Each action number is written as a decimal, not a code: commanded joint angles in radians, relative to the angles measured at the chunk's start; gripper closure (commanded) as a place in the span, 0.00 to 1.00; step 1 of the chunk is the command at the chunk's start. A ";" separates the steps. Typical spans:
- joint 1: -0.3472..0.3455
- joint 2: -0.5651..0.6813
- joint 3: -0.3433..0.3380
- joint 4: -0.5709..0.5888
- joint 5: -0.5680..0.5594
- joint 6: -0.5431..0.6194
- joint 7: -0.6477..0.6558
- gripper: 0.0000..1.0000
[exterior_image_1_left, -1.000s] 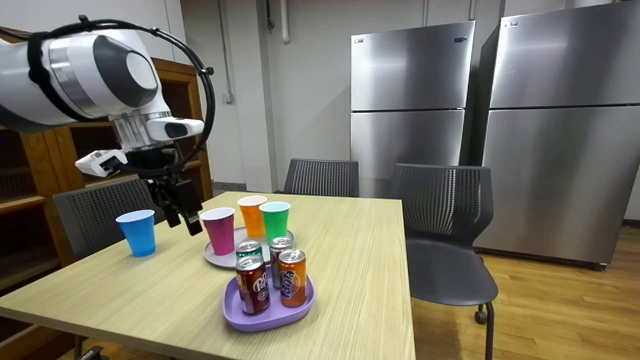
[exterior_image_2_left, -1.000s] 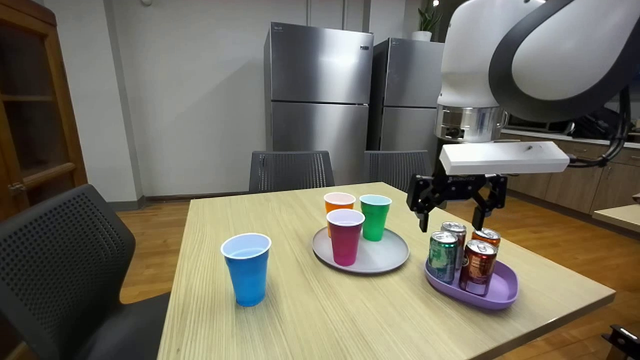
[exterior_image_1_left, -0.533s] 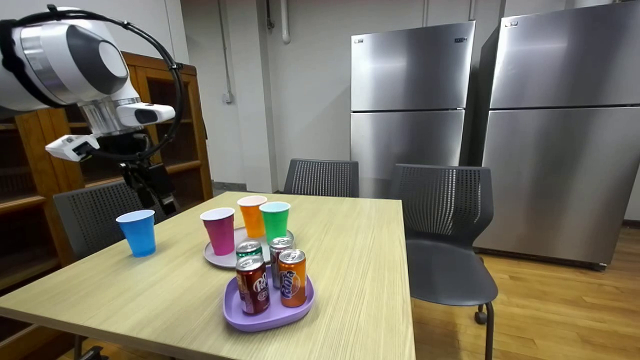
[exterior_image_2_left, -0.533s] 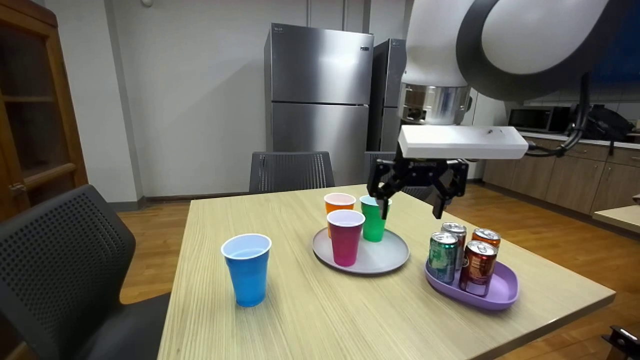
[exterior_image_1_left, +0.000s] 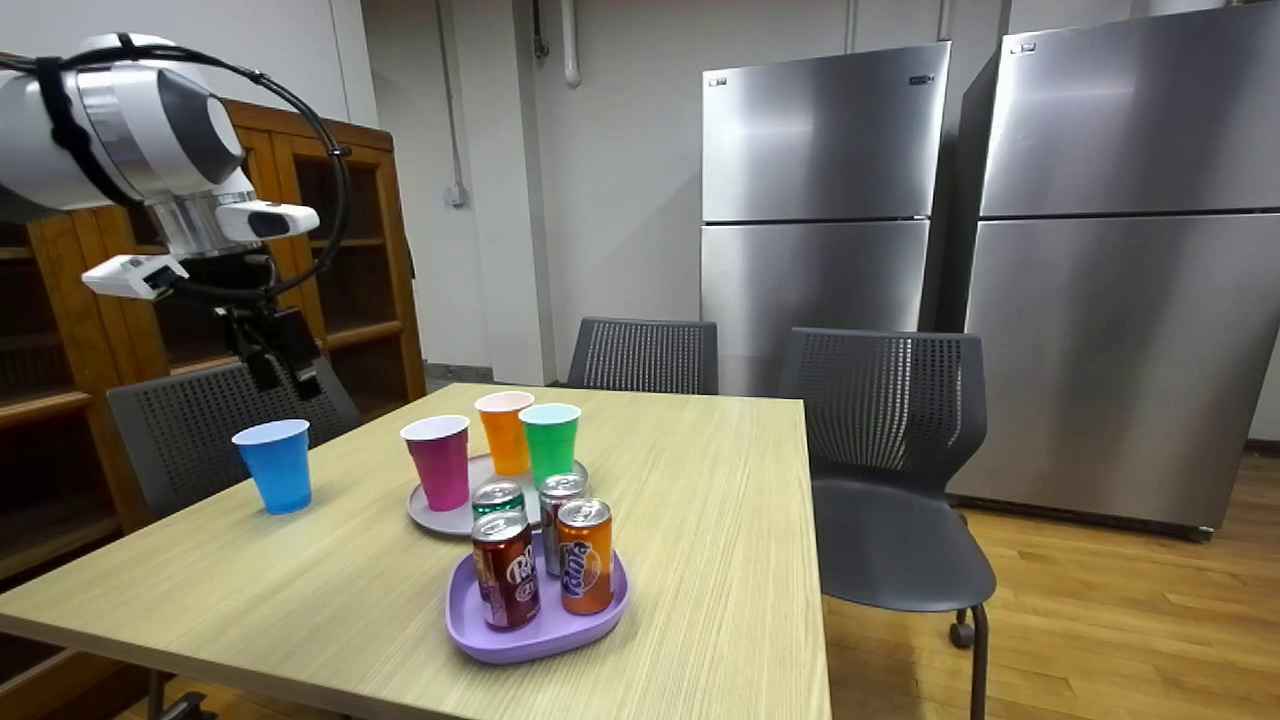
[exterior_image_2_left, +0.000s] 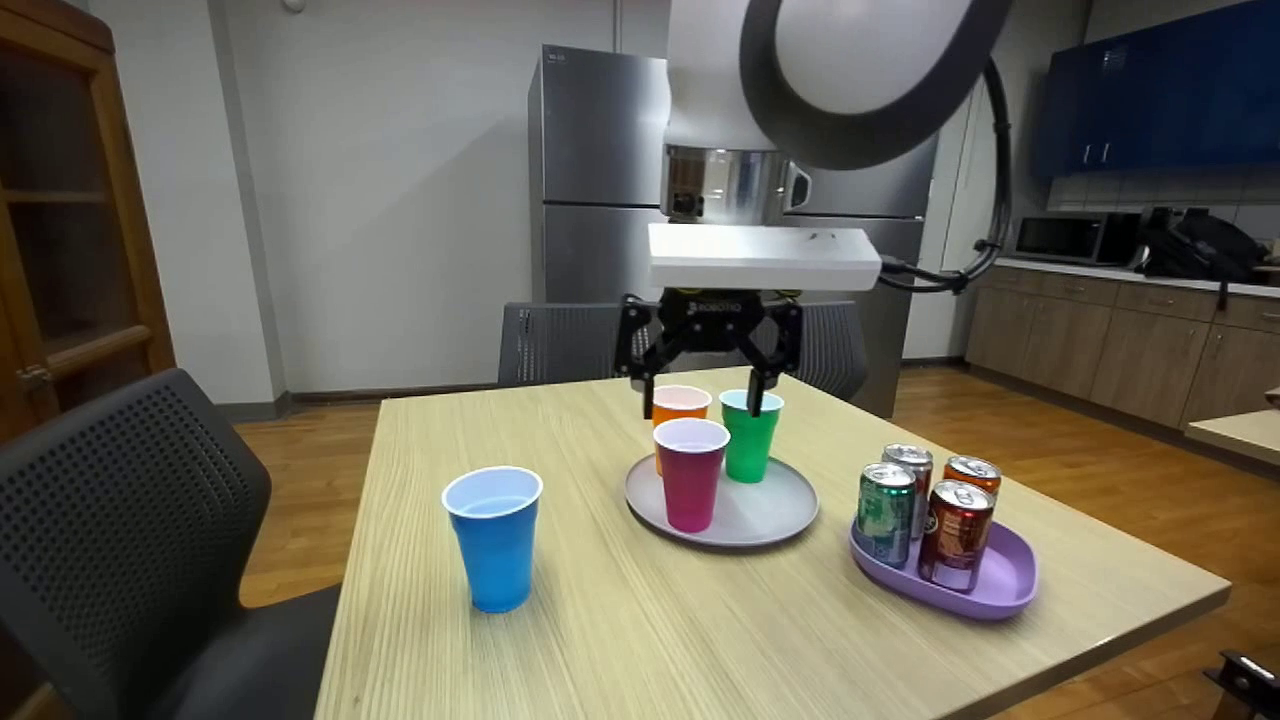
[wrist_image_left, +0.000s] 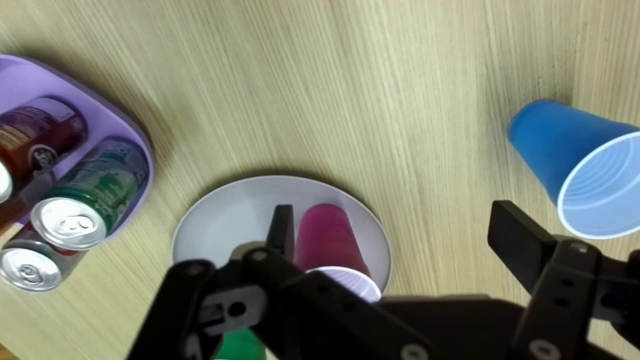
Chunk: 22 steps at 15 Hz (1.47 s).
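I see the jaws hanging spread wide above the tabletop (exterior_image_2_left: 620, 610). In the wrist view, the magenta cup (wrist_image_left: 327, 235) stands on a gray plate (wrist_image_left: 225, 212) at lower centre, the blue cup (wrist_image_left: 565, 147) at right, soda cans (wrist_image_left: 107, 175) on a purple tray (wrist_image_left: 107, 117) at left.

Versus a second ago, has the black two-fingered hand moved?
Yes: in an exterior view, the hand has shifted leftward and up across the picture, away from the rounded purple plastic tray.
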 joint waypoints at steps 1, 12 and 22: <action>0.064 0.158 -0.030 0.180 -0.032 -0.076 0.025 0.00; 0.232 0.473 -0.126 0.552 0.026 -0.138 -0.122 0.00; 0.261 0.573 -0.168 0.663 0.091 -0.185 -0.225 0.00</action>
